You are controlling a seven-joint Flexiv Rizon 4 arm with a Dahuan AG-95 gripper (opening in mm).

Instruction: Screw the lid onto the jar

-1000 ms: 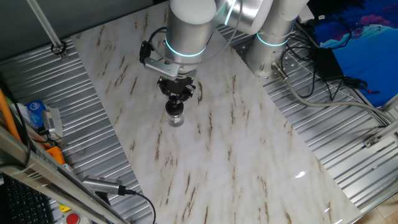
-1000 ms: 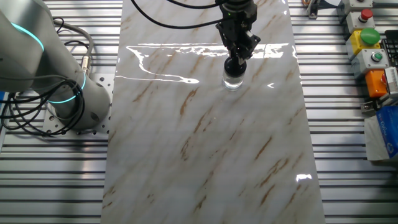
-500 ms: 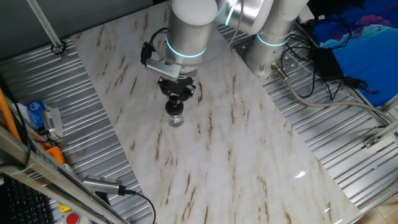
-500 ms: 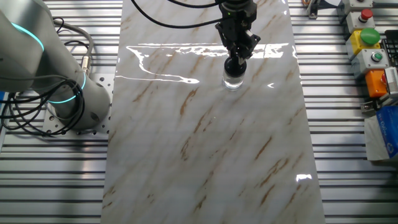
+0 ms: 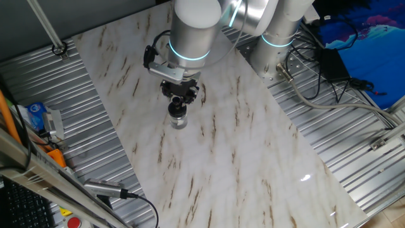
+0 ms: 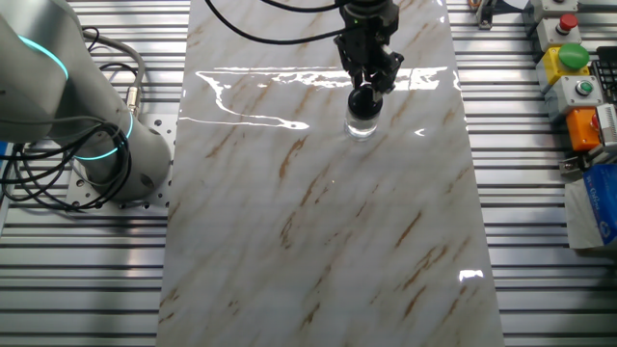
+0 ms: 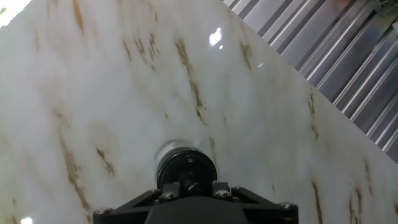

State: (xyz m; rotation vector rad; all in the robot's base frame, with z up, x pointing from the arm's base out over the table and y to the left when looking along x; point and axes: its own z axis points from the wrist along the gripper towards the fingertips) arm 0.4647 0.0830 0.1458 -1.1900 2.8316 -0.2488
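The small clear glass cylindrical jar (image 5: 179,120) stands upright on the glossy white marble-patterned table top with brown veins (image 5: 253,158), and the small round black lid (image 7: 186,169) sits on its mouth, about as wide as the jar itself. You see the matte black two-finger gripper (image 5: 180,100) pointing straight down over the lid, carried by the smooth grey cylindrical wrist with a glowing cyan ring (image 5: 187,38). In the other fixed view the gripper (image 6: 364,85) meets the top of the lid (image 6: 362,99), with the jar (image 6: 362,122) showing as a pale, transparent ring beneath it. From the hand view the fingers appear slightly apart, either side of the small raised knob at the lid's centre; they lie at the picture's lower edge, partly behind the black gripper body (image 7: 196,208), so you can read the gap only roughly. The glass wall of the jar (image 7: 168,149) is visible there as a thin bright crescent behind the lid. Ribbed aluminium panels (image 6: 540,193) flank the marble on both sides. You cannot tell how far the lid is threaded down, since the joint between lid and glass is too small to resolve in either fixed view.
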